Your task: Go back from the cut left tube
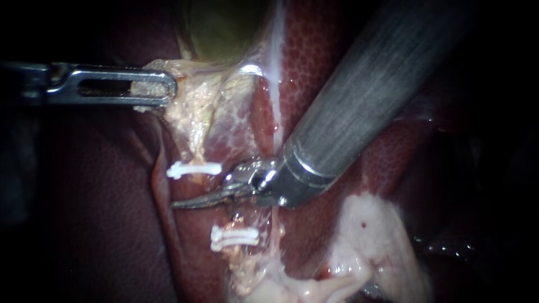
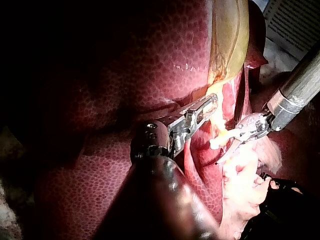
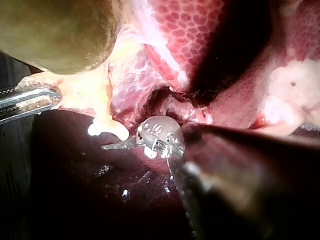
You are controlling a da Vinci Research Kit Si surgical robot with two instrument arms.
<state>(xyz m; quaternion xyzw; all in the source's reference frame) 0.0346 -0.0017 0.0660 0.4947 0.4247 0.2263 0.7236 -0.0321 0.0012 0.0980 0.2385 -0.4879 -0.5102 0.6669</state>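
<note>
Left instrument (image 1: 168,87): it comes in almost level from the left. Its slotted jaws are pinched on the edge of the pale tissue (image 1: 188,104) just under the gallbladder (image 1: 222,28).
Right instrument (image 1: 181,203): a thick shaft slants down from the upper right. The wrist is bent, so the slim curved jaws point leftward and lie nearly flat.
Right jaws: pressed together as far as I can see, with nothing held between them.
Left tube (image 1: 195,152): it is cut in two. The upper stump narrows down from the pale tissue and ends at the upper clip (image 1: 193,168). The lower stump carries two clips, side by side.
Jaws and tube: the right instrument's jaws lie across the gap between the two stumps. Their tip reaches just past the tube's line, over the dark liver (image 1: 84,196).
Spacing: the two instruments are well apart, the left one up by the gallbladder and the right one down at the cut.
Right wrist view: the jaw tip sits just beside the upper clip. I can't tell whether they touch.
</note>
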